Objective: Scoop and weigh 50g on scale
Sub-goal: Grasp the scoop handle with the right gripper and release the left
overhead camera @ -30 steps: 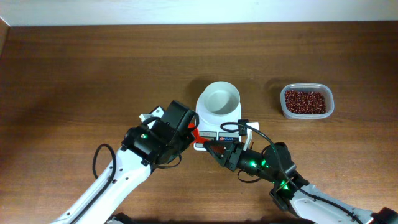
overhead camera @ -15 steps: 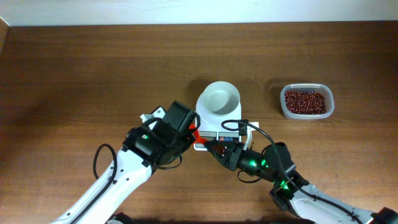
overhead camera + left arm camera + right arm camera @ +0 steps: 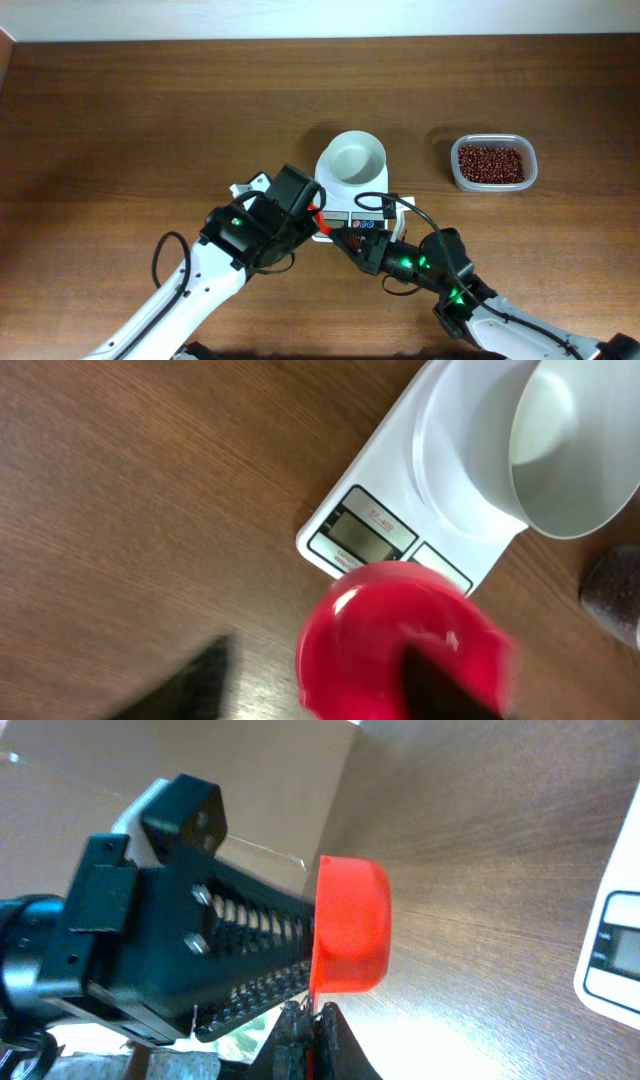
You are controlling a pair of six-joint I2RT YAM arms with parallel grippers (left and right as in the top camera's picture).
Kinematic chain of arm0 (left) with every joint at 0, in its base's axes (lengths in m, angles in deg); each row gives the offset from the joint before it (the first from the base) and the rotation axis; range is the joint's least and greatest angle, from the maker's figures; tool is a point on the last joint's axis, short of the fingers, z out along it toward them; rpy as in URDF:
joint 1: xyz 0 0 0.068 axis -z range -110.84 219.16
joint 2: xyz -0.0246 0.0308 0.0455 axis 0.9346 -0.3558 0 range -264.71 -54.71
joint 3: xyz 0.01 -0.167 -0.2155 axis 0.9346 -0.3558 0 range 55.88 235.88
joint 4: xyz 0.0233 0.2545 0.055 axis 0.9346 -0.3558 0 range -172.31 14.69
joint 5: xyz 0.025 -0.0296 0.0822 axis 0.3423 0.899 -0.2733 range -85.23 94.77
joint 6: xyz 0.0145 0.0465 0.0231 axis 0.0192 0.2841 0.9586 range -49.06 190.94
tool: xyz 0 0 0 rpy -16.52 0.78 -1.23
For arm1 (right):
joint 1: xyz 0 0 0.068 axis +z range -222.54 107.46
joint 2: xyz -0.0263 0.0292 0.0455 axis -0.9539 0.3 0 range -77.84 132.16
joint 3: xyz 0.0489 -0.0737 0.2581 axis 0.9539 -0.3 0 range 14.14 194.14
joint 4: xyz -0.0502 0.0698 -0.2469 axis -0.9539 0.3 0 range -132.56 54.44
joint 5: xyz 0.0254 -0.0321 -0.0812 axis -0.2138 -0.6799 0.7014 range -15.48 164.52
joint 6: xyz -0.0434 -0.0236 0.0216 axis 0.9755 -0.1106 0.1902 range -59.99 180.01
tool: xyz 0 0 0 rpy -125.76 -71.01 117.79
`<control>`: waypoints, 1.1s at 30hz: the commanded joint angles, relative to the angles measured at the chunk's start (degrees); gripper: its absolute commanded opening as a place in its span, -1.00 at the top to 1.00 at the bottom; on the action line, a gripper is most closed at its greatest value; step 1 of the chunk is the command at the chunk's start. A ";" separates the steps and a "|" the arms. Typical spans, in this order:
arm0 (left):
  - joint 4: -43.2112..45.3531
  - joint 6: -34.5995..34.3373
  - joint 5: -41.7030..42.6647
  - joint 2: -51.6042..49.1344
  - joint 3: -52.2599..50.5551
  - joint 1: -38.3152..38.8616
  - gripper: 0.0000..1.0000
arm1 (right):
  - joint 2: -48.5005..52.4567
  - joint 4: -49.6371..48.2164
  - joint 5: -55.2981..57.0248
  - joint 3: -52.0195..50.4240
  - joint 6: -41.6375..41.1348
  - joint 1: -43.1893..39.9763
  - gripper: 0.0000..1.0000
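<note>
Left arm: reaching in from the lower left, with the left gripper hanging at the scale's front-left corner and its jaws standing apart.
Right arm: stretching in from the lower right, with the right gripper pinching closed on the red scoop's thin handle.
Red scoop: glossy, rounded plastic cup.
Scale: sitting mid-table, a flat white rectangle with a grey display, carrying a smooth round bowl.
Table: showing dark wood grain.
</note>
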 commanded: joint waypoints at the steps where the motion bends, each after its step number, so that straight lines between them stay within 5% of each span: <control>1: -0.09 0.07 -0.50 -0.22 0.98 0.37 -0.89 | 0.04 6.80 -0.28 0.37 6.78 0.31 0.92; 6: -2.54 0.09 -6.16 0.04 1.01 0.31 -0.99 | -3.10 12.41 -4.24 0.37 14.78 -2.80 0.92; 9: -3.89 0.09 -10.27 1.05 1.01 -0.28 -0.99 | -10.51 25.49 -5.16 0.37 19.91 -9.53 0.92; 15: -2.40 0.04 -11.30 2.64 1.01 -2.75 -1.00 | -40.83 57.92 -6.36 3.34 28.79 -24.39 0.92; 17: -0.68 0.07 -7.63 2.64 1.01 -2.73 -0.26 | -48.96 64.67 -6.40 3.37 28.72 -29.22 0.92; 18: 0.11 0.07 -4.87 2.64 1.01 -2.73 0.39 | -53.48 67.10 -6.58 3.39 28.76 -32.28 0.92; 20: 0.15 0.11 -3.85 2.56 1.01 -2.12 1.00 | -59.14 68.15 -6.58 3.41 29.35 -36.46 0.92; 26: 7.76 0.13 -9.70 -6.51 0.96 9.79 1.00 | -66.03 68.15 -6.38 3.52 30.01 -45.99 0.93; 33: 22.77 0.07 -9.77 -22.25 0.96 13.44 1.00 | -66.03 68.17 -6.36 3.52 30.01 -46.73 0.92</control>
